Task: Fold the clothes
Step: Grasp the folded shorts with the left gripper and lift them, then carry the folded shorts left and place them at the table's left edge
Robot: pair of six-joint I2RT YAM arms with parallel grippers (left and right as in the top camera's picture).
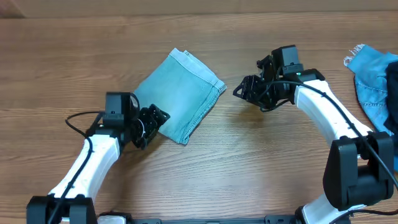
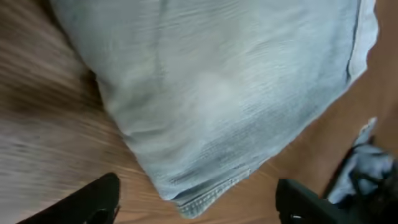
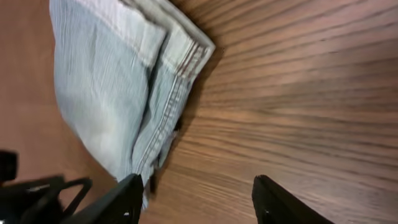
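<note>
A pale light-blue pair of jeans (image 1: 180, 93) lies folded into a compact rectangle on the wooden table, left of centre. My left gripper (image 1: 155, 121) is open and empty at its lower-left corner; the left wrist view shows the folded edge (image 2: 211, 93) between the spread fingers (image 2: 199, 205). My right gripper (image 1: 244, 89) is open and empty just right of the fold; the right wrist view shows the stitched edge (image 3: 118, 93) to the left of the fingers (image 3: 196, 199), over bare wood.
A heap of medium-blue denim (image 1: 373, 81) with frayed white edges lies at the table's far right edge, also glimpsed in the left wrist view (image 2: 367, 168). Bare wooden table (image 1: 249, 168) surrounds the folded jeans.
</note>
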